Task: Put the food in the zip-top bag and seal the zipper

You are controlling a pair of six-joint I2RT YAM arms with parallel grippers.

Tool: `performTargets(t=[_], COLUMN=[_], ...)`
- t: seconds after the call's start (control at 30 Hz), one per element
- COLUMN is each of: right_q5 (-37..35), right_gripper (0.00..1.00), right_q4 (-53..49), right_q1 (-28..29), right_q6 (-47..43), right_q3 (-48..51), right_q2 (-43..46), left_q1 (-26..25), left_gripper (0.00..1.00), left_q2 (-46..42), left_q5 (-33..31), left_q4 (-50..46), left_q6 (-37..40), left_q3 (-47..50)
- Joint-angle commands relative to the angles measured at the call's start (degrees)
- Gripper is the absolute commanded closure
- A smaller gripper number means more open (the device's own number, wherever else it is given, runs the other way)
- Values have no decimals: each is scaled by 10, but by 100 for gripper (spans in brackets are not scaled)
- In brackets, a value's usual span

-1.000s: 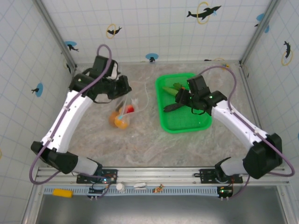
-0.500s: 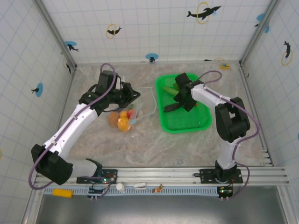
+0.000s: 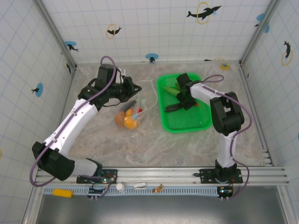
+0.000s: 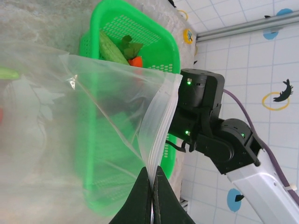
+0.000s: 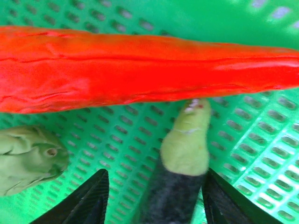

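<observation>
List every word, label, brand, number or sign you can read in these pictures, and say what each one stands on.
No readable words, brands or numbers anywhere.
Signs without lettering: dolphin-in-ring decal and blue disc sticker, both on the tiled back wall.
zip-top bag and green basket: no print seen.
yellow object at the near edge: too small to tell whether it bears text.
</observation>
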State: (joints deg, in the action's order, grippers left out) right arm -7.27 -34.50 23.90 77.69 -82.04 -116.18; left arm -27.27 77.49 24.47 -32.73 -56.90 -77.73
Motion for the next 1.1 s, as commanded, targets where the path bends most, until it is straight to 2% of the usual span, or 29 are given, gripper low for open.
performTargets(t=[0.0, 0.1, 0.2, 0.23, 0.5, 0.67, 0.77, 0.87, 1.0, 1.07], right_q5=[4, 24, 35, 36, 59, 29, -16, -81, -82, -46], right_gripper=[53, 63, 66, 70, 70, 70, 72, 73, 74, 75], right_q4=[31, 47, 58, 59, 70, 63, 68, 113, 213, 282], right_q1=[-3, -7, -6, -7, -5, 14, 20, 29, 43, 52], right_q6=[1, 0, -5, -9, -24, -118, -199, -276, -360, -394], right_q3=[-7, 16, 40, 49, 129, 130, 126, 136, 132, 135], right_q2=[-10, 5, 38, 52, 188, 265, 322, 391, 443, 459], left_q1=[4, 4, 4, 4, 4, 4, 4, 4, 4, 4], left_gripper=[100, 100, 100, 100, 100, 100, 100, 100, 100, 100], left_q2=[-4, -12, -13, -15, -20, -16, -12, -8, -2, -1], left_q5=[-5, -6, -4, -9, -17, -1, 17, 35, 45, 44], left_q4=[-23, -21, -27, -32, -33, -9, 12, 29, 34, 29], left_q6=[18, 12, 13, 14, 6, -3, -17, -31, -41, -41], left_q3=[-15, -8, -12, -13, -16, -17, -9, -4, -10, -14])
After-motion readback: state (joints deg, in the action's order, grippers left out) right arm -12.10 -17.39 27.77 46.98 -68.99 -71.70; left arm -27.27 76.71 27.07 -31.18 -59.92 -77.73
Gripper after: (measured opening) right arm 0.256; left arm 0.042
